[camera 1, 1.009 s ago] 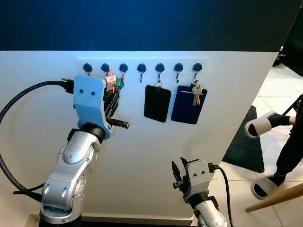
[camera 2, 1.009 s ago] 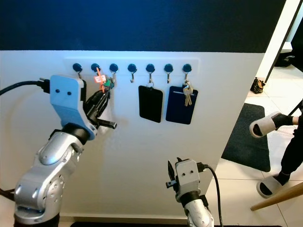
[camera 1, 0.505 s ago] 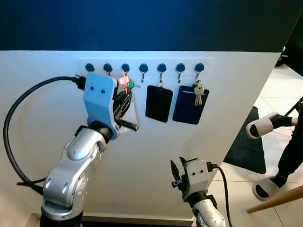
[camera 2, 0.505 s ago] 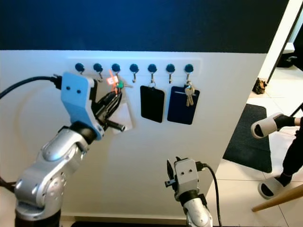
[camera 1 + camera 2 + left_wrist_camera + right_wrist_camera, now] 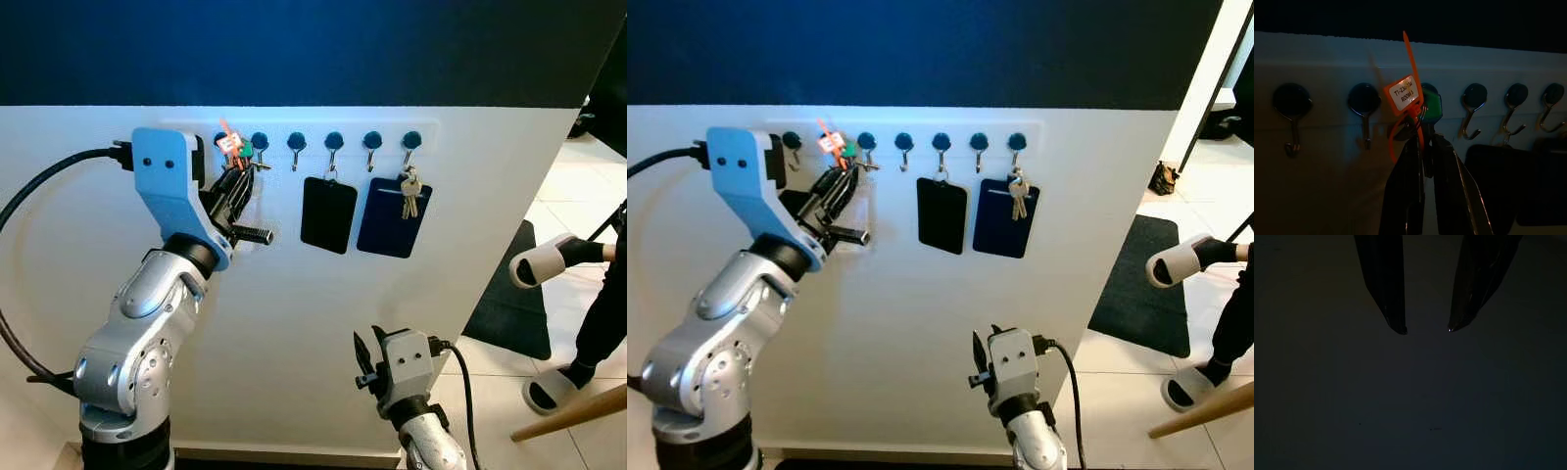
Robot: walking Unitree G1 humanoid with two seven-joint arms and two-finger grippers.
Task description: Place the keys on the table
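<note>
Keys (image 5: 1418, 115), orange-tagged: pinched by closed left gripper (image 5: 1425, 139) at hook rack (image 5: 323, 130), upper left. Right gripper (image 5: 1425, 328): idle, parted, empty. Next: carriage to table required.

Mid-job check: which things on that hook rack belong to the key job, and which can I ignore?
Job:
- keys with orange tag, gripped at the hook rail
- left claw, shut on them

Ignore:
- black card holder
- navy card holder
- silver keys
- right claw, idle, open
- person's slippers
</note>
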